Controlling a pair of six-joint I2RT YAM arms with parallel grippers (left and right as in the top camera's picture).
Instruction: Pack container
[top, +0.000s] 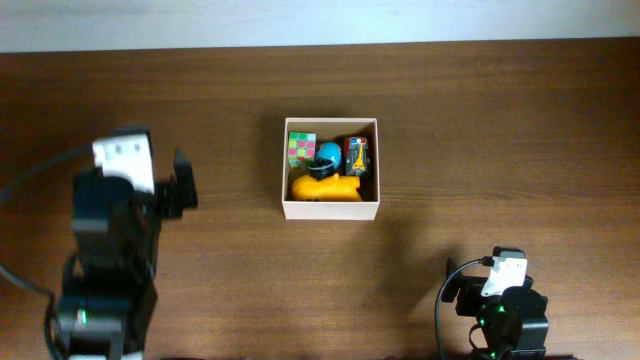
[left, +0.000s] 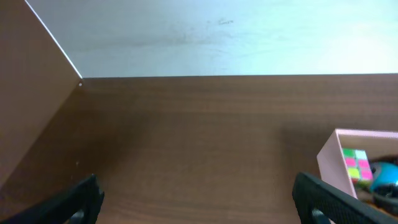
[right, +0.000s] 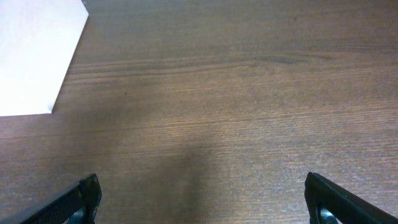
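Overhead: the container (top: 330, 210) sits on the wooden table (top: 480, 120), a square white cardboard box with its top open. Inside, a multicoloured puzzle cube (top: 302, 148) fills its far left corner. A blue round toy (top: 326, 155) is just right of the cube, and an orange and black toy (top: 357, 155) stands by the right wall. A yellow toy (top: 325, 187) lies along the near wall, touching the blue one. The left gripper (top: 182, 185) hangs well to the left of the container. The right arm (top: 503, 300) is folded up well to the near right of it. Bare wood surrounds the container on every side.

Left wrist: the left gripper's fingers (left: 84, 199) are spread wide apart and empty, and the container's corner (left: 329, 158) shows at the right. The puzzle cube and the blue toy peek over its rim. Beyond the container the table's far edge meets a pale wall (left: 217, 37).

Right wrist: the right gripper (right: 199, 186) is spread wide and empty over bare wood. A white surface (right: 31, 56) fills the upper left; I cannot tell whether it is the container
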